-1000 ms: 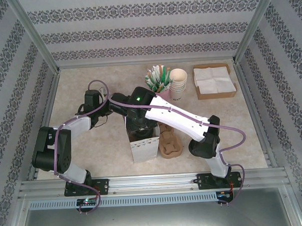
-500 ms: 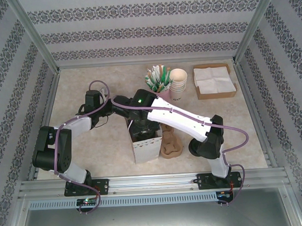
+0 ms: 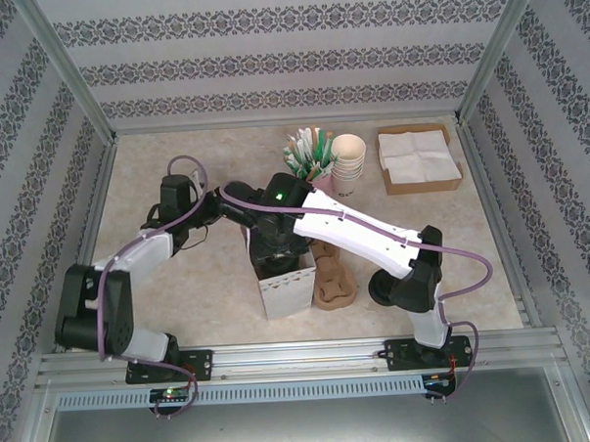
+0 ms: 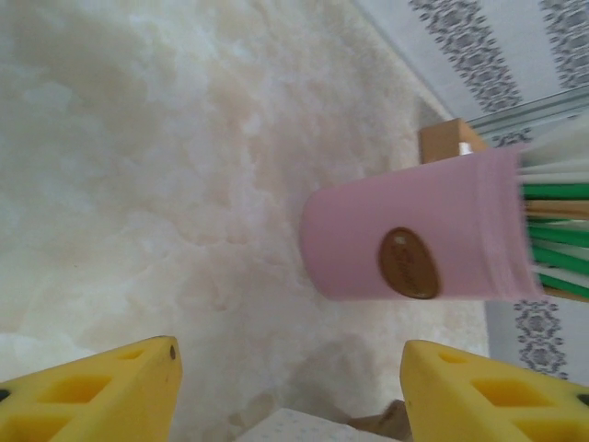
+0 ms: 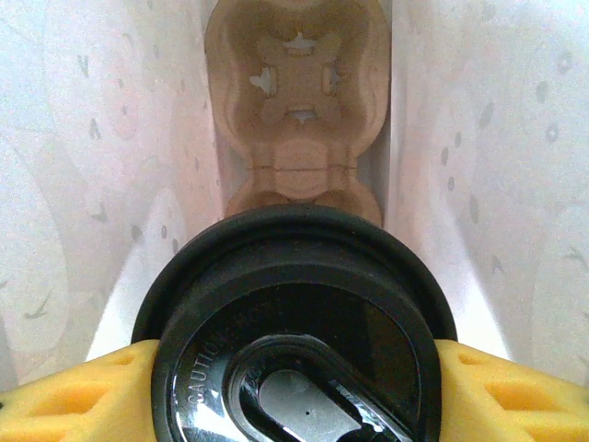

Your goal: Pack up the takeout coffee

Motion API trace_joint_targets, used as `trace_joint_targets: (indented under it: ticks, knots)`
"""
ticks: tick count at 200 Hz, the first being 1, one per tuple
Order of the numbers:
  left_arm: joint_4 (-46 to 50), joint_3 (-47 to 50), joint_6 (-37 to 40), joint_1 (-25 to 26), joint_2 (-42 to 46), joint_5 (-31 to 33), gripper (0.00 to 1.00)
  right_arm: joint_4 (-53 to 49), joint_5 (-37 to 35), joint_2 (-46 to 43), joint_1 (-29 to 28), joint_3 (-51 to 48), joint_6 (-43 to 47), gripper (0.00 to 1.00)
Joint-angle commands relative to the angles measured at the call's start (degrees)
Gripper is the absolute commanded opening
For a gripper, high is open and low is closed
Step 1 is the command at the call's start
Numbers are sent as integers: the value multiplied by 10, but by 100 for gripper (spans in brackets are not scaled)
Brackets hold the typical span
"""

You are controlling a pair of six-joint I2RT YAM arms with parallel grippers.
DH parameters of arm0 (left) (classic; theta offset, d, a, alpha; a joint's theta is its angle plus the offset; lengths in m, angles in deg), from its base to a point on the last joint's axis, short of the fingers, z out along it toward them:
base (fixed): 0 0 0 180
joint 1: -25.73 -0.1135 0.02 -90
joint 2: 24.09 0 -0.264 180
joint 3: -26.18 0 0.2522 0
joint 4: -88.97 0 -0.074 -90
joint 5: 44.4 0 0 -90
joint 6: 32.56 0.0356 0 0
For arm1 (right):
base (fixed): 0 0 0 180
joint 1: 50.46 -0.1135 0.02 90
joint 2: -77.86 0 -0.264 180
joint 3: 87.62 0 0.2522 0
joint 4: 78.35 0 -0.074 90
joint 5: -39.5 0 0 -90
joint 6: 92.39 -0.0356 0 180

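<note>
The right gripper is clamped on the coffee cup, its yellow fingers pressed to either side of the black lid; cup and gripper hang inside the white paper bag, whose walls rise close on both sides in the right wrist view. The relation that matters is cup to cup carrier; the carrier lies flat on the bag's floor, below the cup and reaching a little ahead of it, its long axis running along the bag's length, away from the wrist camera; its far well is open to view, and the near one is half hidden under the lid, so I judge the cup sits nearly over that near well. The cup's long axis is upright, lid toward the camera, base toward the carrier; the move called for is likely a straight descent with little sideways correction, the bag walls leaving scant room. The left gripper is spread wide and empty, just beside the bag's rim, facing the pink cup of stirrers; the right arm is the one placed to finish the job.
</note>
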Motion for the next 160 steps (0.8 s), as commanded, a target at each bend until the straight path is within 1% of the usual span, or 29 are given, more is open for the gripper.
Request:
trace_joint_targets:
  ticks: [1,22,39,68,109,127,160]
  knots:
    - [52,-12,9,-1,92,4,62,2,-2,-23,-1,-7,-9,60]
    - [87,11,18,-3,189,25,57,5,-2,-25,0,-10,-7,60]
    - [103,26,11,-3,260,11,55,8,-1,-29,-2,-14,-6,60]
    - [94,31,-26,-2,342,-82,54,20,-1,-37,-1,-31,-6,60]
    - [88,37,-69,-2,415,-160,52,33,-1,-47,-1,-46,-7,60]
    - [97,33,-71,-2,441,-208,47,37,-2,-51,-1,-52,-9,60]
    - [145,35,-43,-1,498,-268,47,45,-1,-55,-2,-60,-9,60]
